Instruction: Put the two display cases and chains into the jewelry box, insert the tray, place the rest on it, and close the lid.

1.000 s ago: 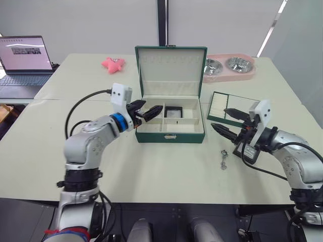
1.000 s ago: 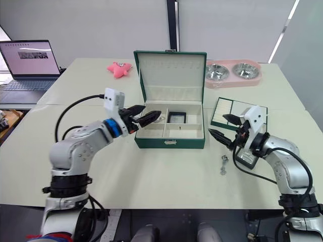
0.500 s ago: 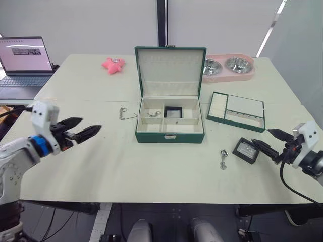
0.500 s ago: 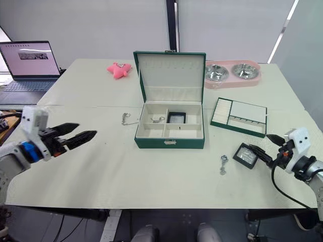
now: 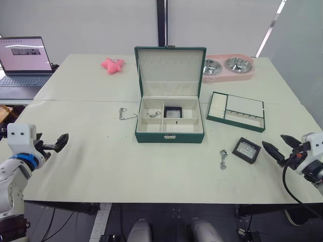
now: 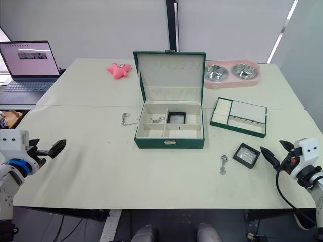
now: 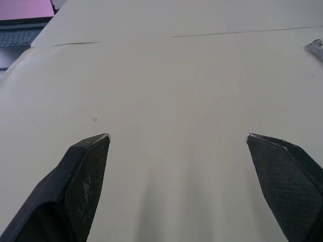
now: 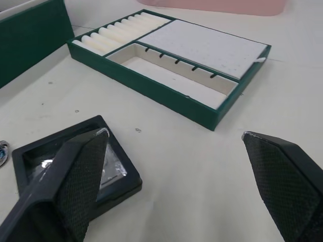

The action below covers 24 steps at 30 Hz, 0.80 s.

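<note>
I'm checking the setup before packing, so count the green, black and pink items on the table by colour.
Green: 2, open jewelry box, ring tray
Black: 2, square display cases
Pink: 2, star toy, double bowl stand
Total: 6

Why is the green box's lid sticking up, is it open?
Yes, open. The jewelry box has its lid standing upright at the back, so its cream compartments show, with one black display case inside.
</note>
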{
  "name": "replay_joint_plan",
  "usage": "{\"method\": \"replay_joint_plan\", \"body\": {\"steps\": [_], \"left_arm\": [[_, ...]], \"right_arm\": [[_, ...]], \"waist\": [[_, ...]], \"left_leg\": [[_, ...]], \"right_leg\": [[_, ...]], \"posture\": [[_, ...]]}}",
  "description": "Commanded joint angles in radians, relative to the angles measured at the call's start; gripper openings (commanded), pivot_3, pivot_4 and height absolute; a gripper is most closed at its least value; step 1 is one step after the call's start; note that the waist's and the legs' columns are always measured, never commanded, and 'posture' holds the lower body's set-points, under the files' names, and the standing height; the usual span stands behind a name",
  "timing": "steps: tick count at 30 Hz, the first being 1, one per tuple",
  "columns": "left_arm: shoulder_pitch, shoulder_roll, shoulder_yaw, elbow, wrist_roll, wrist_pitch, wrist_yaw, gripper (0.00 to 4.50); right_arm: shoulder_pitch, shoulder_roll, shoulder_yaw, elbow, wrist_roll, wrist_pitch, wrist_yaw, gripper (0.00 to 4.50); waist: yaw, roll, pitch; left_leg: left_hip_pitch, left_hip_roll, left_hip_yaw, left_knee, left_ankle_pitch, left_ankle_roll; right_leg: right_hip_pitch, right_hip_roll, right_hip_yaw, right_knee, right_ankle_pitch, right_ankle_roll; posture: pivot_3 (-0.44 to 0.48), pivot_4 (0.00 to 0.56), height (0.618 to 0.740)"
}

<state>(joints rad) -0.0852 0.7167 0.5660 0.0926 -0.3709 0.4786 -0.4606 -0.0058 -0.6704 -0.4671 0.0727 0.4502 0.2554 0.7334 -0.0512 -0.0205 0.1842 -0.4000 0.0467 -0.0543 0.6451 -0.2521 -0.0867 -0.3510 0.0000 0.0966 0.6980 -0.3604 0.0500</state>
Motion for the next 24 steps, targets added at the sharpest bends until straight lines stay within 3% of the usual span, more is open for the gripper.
{"method": "replay_joint_plan", "body": {"steps": [1, 13, 24], "left_arm": [[0.0, -0.011, 0.031, -0.012, 0.006, -0.036, 0.033, 4.48], [-0.018, -0.032, 0.012, -0.019, -0.003, -0.04, 0.07, 4.48], [-0.037, -0.037, -0.005, -0.036, -0.011, -0.011, 0.07, 4.48]], "right_arm": [[-0.022, 0.0, -0.039, 0.012, -0.004, -0.05, -0.027, 4.5], [-0.055, 0.01, -0.019, 0.105, -0.04, -0.131, -0.054, 4.5], [-0.047, 0.011, -0.013, 0.085, -0.035, -0.128, -0.056, 4.5]], "waist": [[0.001, 0.0, 0.0], [0.0, 0.0, 0.0], [0.0, 0.0, 0.0]], "left_leg": [[0.0, 0.0, 0.0, 0.0, 0.0, 0.0], [0.0, 0.0, 0.0, 0.0, 0.0, 0.0], [0.0, 0.0, 0.0, 0.0, 0.0, 0.0]], "right_leg": [[0.0, 0.0, 0.0, 0.0, 0.0, 0.0], [0.0, 0.0, 0.0, 0.001, 0.0, 0.0], [0.0, 0.0, 0.0, 0.001, 0.0, 0.0]], "posture": [[0.0, 0.15, 0.74], [0.0, 0.15, 0.74], [0.0, 0.15, 0.74]]}}
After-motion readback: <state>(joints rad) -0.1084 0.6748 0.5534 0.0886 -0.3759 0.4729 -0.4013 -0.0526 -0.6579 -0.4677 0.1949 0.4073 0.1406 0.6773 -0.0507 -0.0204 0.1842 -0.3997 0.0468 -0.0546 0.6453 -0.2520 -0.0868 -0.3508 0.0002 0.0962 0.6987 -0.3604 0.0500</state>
